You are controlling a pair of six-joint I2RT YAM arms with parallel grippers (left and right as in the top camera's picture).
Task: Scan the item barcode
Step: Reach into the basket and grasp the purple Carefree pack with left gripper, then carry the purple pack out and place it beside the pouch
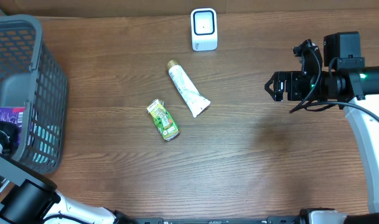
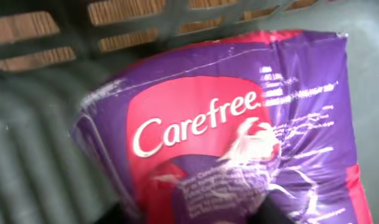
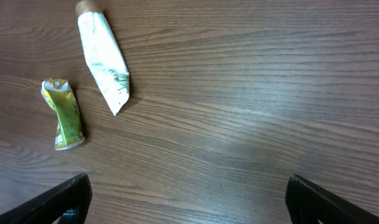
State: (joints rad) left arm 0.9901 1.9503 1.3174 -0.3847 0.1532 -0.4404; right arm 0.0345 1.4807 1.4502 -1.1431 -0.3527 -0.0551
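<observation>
Wood-grain bench [image 1: 251, 162]. At its left, a grey plastic lattice basket [image 1: 46, 93] holds the crinkly purple Carefree pack [image 2: 239, 124], with the left claw [image 1: 4, 134] against it, grip unclear. The right claw [image 3: 189, 199] gapes wide. A white tube [image 1: 188, 90] and a crumpled green pouch [image 1: 162, 119] lie mid-bench.

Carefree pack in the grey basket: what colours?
The soft plastic pack is purple with a red panel, white lettering; best in left wrist view.
</observation>
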